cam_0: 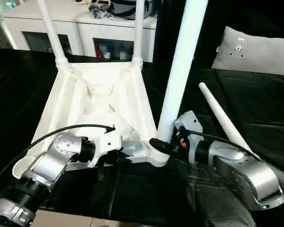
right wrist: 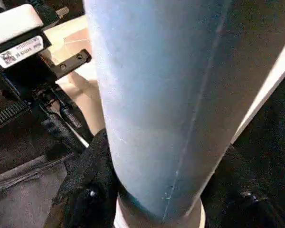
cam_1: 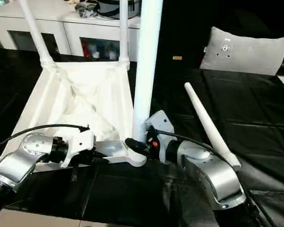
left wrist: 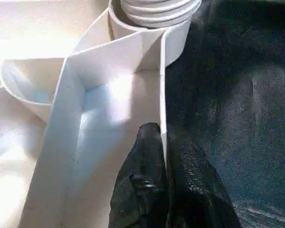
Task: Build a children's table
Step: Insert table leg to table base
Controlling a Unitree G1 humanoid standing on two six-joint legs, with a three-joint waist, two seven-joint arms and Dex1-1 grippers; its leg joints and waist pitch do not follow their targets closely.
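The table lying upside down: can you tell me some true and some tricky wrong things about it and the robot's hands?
1. Two legs already stand in the far corners of the tabletop. True.
2. The right gripper is wrapped around the third leg near its bottom. True.
3. The left gripper is open and touches nothing. False: it is shut on the tabletop's rim.
4. All four legs are in. False: a loose leg lies on the black cloth.
5. The third leg lies flat. False: it stands up in its socket.
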